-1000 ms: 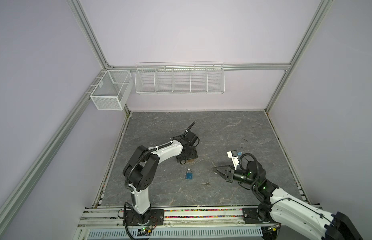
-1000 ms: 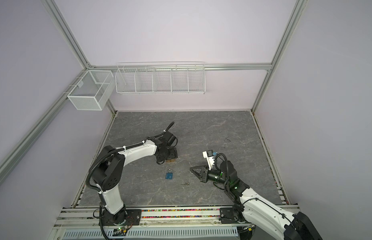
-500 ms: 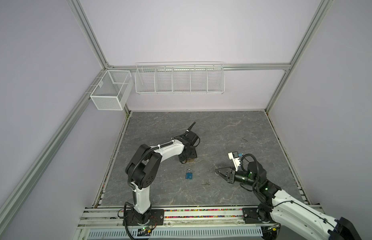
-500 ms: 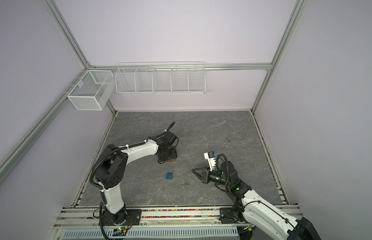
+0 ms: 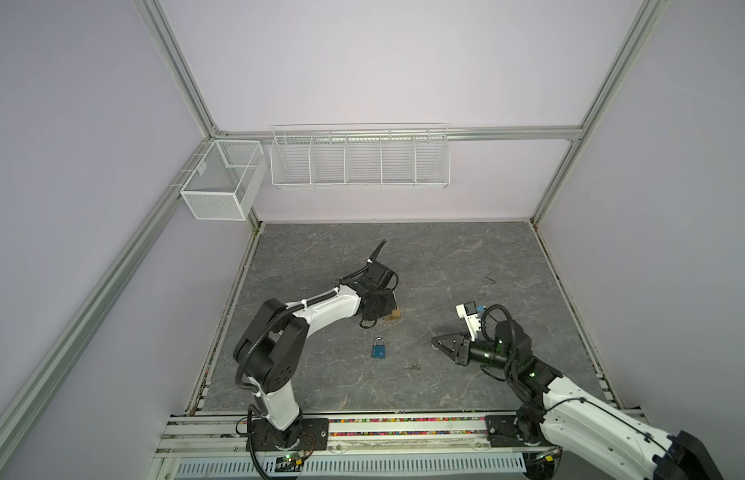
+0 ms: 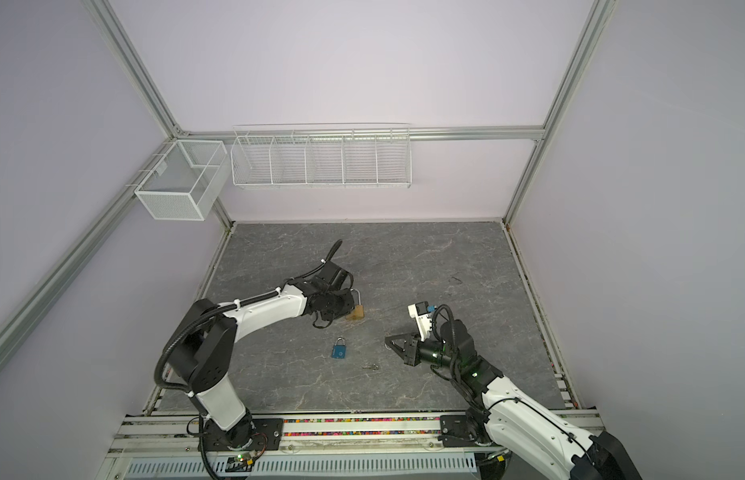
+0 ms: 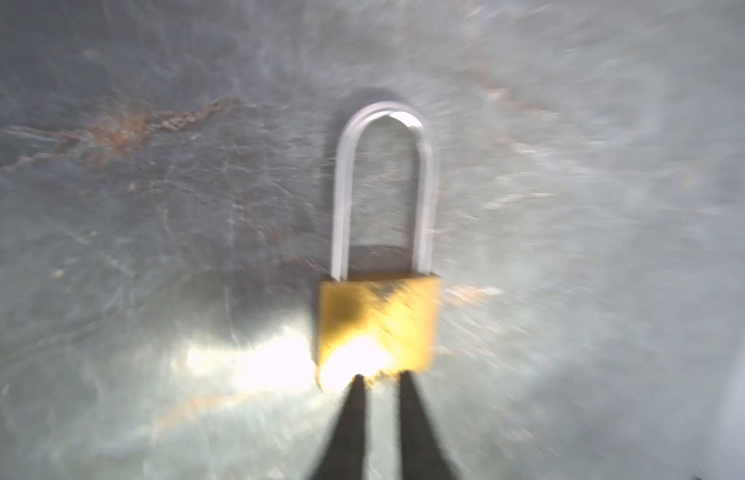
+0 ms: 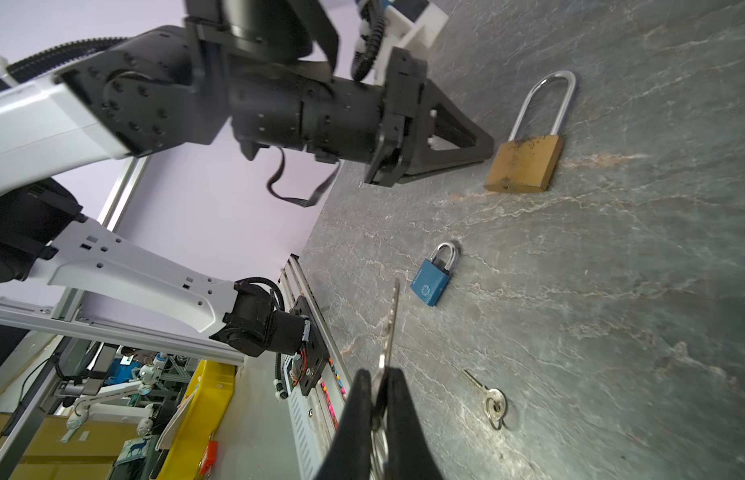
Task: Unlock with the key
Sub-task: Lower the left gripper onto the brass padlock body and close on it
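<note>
Right gripper point(image 8: 379, 376) pinches a key point(image 8: 389, 324), blade pointing forward. Left gripper point(image 7: 379, 379), closed to a slit, has its tips at the base of the brass padlock point(image 7: 377, 324), which lies flat on the desk point(image 8: 612, 291). A blue padlock point(image 8: 432, 282) and a loose key point(image 8: 489, 399) lie between the grippers.

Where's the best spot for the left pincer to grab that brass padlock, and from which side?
Probably the body of the brass padlock, pinched across its narrow sides from straight above: it lies flat on the table, the long shackle is thin, and the keyhole end must stay free for the key in the right pincer.
</note>
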{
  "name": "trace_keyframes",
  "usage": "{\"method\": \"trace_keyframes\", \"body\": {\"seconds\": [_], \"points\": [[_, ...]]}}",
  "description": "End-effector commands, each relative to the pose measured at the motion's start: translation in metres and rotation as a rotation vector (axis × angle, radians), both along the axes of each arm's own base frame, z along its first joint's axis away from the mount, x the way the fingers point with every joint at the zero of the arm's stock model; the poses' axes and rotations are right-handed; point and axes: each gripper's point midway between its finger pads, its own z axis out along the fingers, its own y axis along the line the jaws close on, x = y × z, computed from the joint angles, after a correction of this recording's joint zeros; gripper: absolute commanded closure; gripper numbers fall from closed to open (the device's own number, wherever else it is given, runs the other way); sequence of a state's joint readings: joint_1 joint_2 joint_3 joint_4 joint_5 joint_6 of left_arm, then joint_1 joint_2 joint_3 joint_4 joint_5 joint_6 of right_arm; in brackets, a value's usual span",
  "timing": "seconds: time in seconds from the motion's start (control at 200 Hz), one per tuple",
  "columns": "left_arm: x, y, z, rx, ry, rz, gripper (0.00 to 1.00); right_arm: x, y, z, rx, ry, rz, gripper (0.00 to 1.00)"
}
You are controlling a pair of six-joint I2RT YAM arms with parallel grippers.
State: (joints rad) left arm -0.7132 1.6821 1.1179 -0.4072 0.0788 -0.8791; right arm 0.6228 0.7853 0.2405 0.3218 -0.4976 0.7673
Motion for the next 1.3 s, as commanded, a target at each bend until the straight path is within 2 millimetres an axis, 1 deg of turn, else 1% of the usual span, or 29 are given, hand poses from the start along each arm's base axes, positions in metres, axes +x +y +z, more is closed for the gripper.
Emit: {"method": "trace_keyframes", "body": {"seconds": [0.0,0.015,0.06,0.12,0.17,0.21,0.245,0.32,0.415,0.46,0.595,0.76,0.875,0.945,1.08,1.155,1.295], "points": [[0.009,-0.013,0.070,-0.175,-0.150,0.046,1.00,0.005,0.005,0.023,0.019,-0.085,0.030,0.94],[0.009,-0.012,0.072,-0.177,-0.155,0.049,1.00,0.006,0.005,0.023,0.016,-0.085,0.030,0.94],[0.008,-0.010,0.072,-0.164,-0.156,0.046,1.00,0.009,0.005,0.024,0.009,-0.086,0.027,0.94],[0.007,-0.006,0.060,-0.107,-0.145,0.031,1.00,0.009,0.006,0.024,0.010,-0.085,0.036,0.94],[0.004,0.000,0.046,-0.036,-0.114,0.013,0.82,0.009,0.006,0.024,0.010,-0.082,0.032,0.94],[0.000,0.001,0.035,0.007,-0.082,-0.020,0.68,0.008,0.005,0.024,0.011,-0.080,0.034,0.94],[-0.004,0.001,0.026,0.039,-0.053,-0.053,0.59,0.006,0.005,0.025,0.013,-0.080,0.037,0.94],[-0.013,-0.002,0.009,0.109,-0.021,-0.113,0.47,0.003,0.002,0.027,0.014,-0.097,0.037,0.94],[-0.014,-0.003,-0.008,0.196,-0.008,-0.144,0.38,0.001,-0.005,0.026,-0.012,-0.114,0.016,0.94],[-0.012,-0.005,-0.015,0.212,-0.010,-0.150,0.36,-0.001,-0.007,0.026,-0.025,-0.120,0.014,0.94],[-0.008,-0.010,-0.037,0.265,0.015,-0.175,0.36,-0.007,-0.011,0.026,-0.036,-0.126,0.025,0.94],[-0.004,-0.015,-0.053,0.302,0.027,-0.187,0.33,-0.013,-0.018,0.029,-0.056,-0.185,0.020,0.94],[-0.001,-0.022,-0.057,0.287,0.028,-0.195,0.32,-0.014,-0.023,0.033,-0.066,-0.215,0.007,0.94],[0.001,-0.023,-0.059,0.298,0.033,-0.197,0.32,-0.017,-0.023,0.036,-0.058,-0.225,0.017,0.94],[0.001,-0.017,-0.063,0.361,0.058,-0.192,0.31,-0.019,-0.023,0.038,-0.050,-0.232,0.023,0.94],[0.000,-0.012,-0.059,0.378,0.061,-0.174,0.31,-0.019,-0.024,0.038,-0.054,-0.230,0.017,0.94],[-0.002,-0.011,-0.044,0.331,0.040,-0.118,0.29,-0.020,-0.024,0.034,-0.052,-0.220,0.022,0.94]]}}
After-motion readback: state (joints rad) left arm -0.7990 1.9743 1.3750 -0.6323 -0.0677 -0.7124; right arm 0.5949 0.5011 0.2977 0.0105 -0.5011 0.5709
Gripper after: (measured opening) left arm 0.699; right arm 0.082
